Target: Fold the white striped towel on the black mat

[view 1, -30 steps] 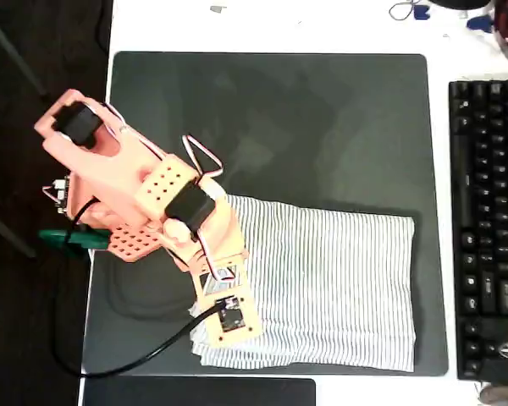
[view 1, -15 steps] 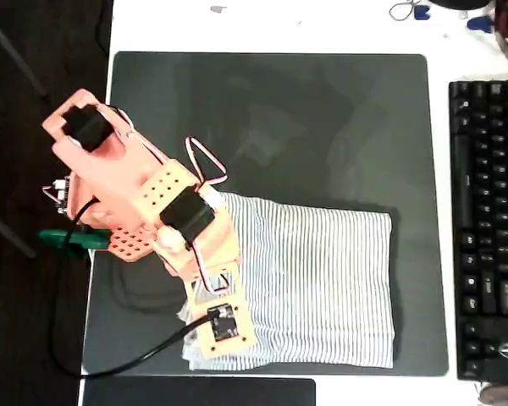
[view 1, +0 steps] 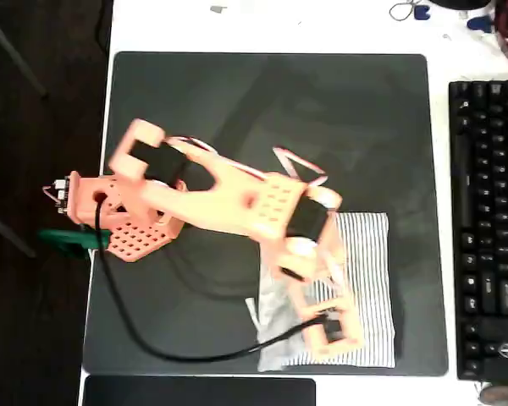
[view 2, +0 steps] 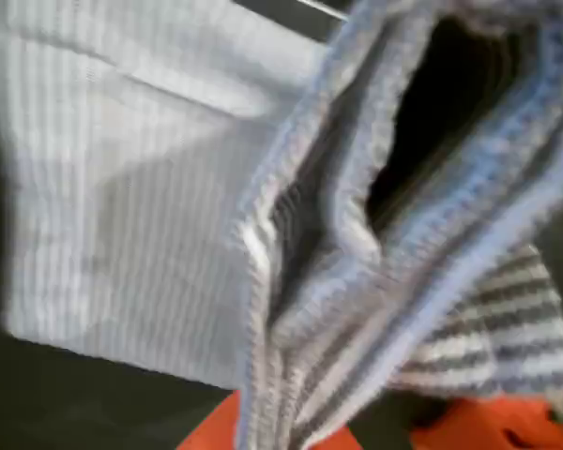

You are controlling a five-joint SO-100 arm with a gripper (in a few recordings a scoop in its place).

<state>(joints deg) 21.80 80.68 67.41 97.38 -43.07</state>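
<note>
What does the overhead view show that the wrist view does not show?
Only the overhead view shows the whole layout: the orange arm reaching across the mat, the keyboard at the right edge, and the black cable. Only the wrist view shows the towel's bunched layers close up, with a dark gap between the folds. Both show the towel lying on the mat, partly doubled over, with orange parts of the arm beside it.
</note>
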